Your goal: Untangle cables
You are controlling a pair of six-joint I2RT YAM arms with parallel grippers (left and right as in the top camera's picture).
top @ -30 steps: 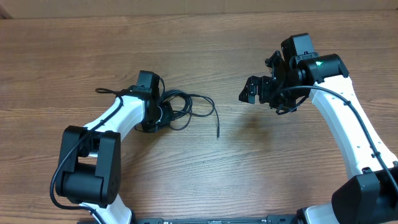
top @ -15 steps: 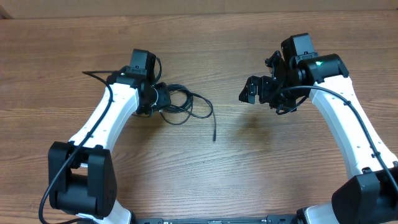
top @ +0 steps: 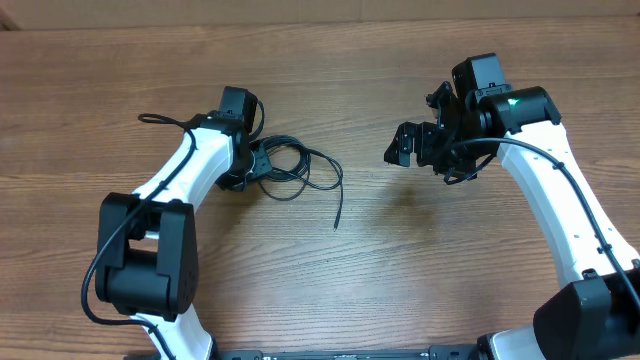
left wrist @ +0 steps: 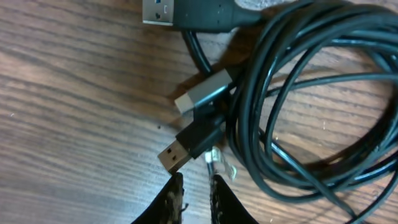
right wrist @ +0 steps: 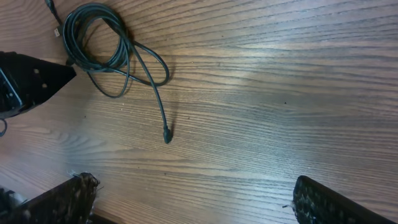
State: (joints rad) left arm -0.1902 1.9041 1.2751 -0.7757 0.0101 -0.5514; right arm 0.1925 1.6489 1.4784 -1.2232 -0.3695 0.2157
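The black cables (top: pixel 296 170) lie bunched in loose loops on the wooden table, with one loose end (top: pixel 335 225) trailing toward the front. In the left wrist view the coil (left wrist: pixel 298 93) fills the right side, with a black USB plug (left wrist: pixel 175 155), a silvery plug (left wrist: pixel 202 93) and another USB plug (left wrist: pixel 163 11) at its left. My left gripper (left wrist: pixel 198 190) is low at the bundle's left edge, its fingers nearly together with only wood showing between the tips, just short of the black plug. My right gripper (right wrist: pixel 199 199) is wide open and empty, above bare table right of the cables (right wrist: pixel 99 37).
The left arm's own thicker black cable (top: pixel 160 120) loops off to the far left. The left gripper's body (right wrist: pixel 28 81) shows at the left edge of the right wrist view. The table's far edge (top: pixel 320 22) runs along the top.
The left arm moved out toward the table's far edge and came partly back. The bundle shifted slightly left and its loose end slid left and toward the front. The right arm has not moved.
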